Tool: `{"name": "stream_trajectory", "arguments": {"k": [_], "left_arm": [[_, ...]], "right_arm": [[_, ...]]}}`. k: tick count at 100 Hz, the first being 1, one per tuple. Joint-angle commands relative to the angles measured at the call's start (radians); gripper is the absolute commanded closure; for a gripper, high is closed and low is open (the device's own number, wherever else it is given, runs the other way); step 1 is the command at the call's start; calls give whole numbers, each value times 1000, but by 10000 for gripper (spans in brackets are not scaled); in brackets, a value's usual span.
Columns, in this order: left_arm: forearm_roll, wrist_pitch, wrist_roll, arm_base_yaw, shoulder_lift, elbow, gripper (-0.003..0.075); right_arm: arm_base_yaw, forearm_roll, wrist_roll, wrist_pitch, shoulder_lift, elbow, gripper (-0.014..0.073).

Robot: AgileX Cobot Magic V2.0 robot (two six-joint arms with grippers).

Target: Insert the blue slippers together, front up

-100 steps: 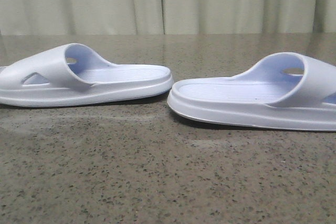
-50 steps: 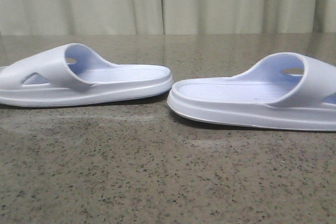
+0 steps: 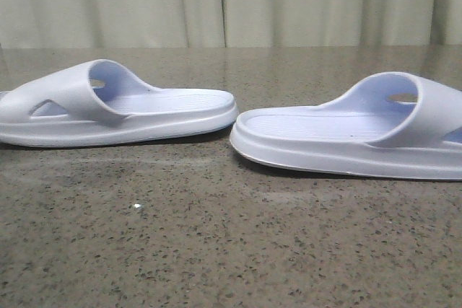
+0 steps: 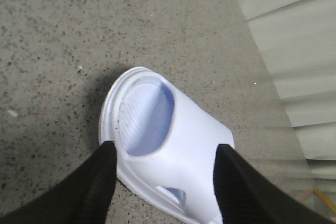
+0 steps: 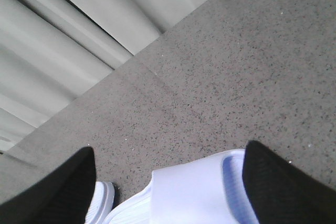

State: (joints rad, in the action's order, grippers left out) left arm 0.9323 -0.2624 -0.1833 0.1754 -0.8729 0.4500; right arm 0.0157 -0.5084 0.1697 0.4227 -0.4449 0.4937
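The blue slippers lay on the speckled desk, soles down, heel ends facing each other near the middle and just apart. I saw the left slipper on the left side, its strap toward the left edge, and the right slipper on the right and a little nearer to me, its strap toward the right edge. A pale curtain hung behind the far edge of the desk.

In my left wrist view the left fingers stood wide, one on each side of the left slipper's strap, with that slipper between them; I could not tell whether they touched it. In my right wrist view the right fingers were also spread wide, above the right slipper, whose strap filled the gap between them.
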Motion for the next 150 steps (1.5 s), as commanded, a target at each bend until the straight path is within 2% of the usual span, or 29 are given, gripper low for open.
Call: {"name": "stream_trajectory", "arguments": {"k": [1,48,87,141,150], "left_arm": [[59,44,-7,7,-37,26,372],[101,68,-7,7,-169,34,372],[101,68,3,7,-283,125,372],[99,-2,20,7,-436,190,372],[99,-35,61,7,-444,190,411]], "right_arm": [[2,-21,0,-76,-12,21,99],[2,-21,0,-102,-12,21,99],[2,-21,0,-107,-12,21,99],[2,-21,0,-124,-12,21,99],[2,-21,0,-124,-12,21,99]]}}
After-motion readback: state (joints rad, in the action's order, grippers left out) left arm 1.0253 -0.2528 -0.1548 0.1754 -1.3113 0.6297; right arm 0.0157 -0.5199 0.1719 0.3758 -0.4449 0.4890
